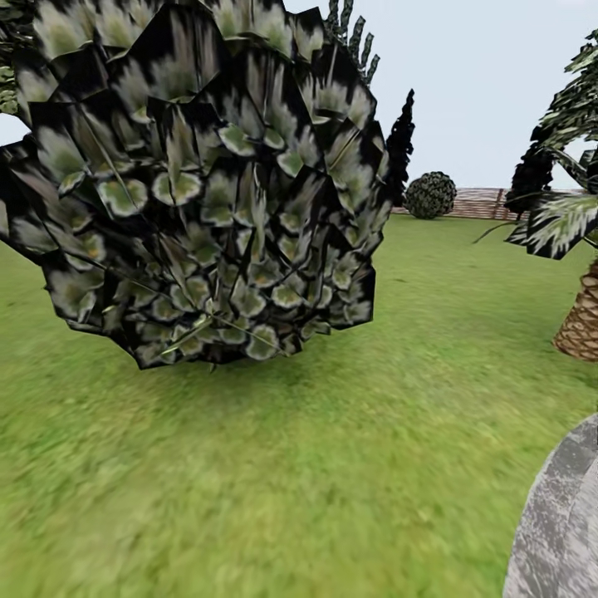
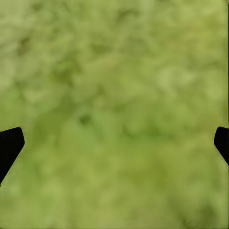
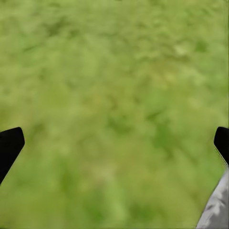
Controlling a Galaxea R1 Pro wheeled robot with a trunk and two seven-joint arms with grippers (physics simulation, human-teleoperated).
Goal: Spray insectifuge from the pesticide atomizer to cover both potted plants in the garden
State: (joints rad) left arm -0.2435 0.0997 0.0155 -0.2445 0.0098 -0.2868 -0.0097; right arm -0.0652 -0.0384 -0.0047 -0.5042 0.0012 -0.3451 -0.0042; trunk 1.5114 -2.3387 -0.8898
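Observation:
The pesticide atomizer and the potted plants are out of view. I face the garden lawn. In the left wrist view my left gripper is open, its two dark fingertips far apart at the frame's sides, with bare grass between them. In the right wrist view my right gripper is open too, its dark fingertips spread wide over grass, with nothing held.
A large broad-leaved bush stands close ahead on the left. A palm-like plant with a scaly trunk is at the right. A grey stone lies at the lower right, its edge near the right gripper. A round shrub and wooden fence are far off.

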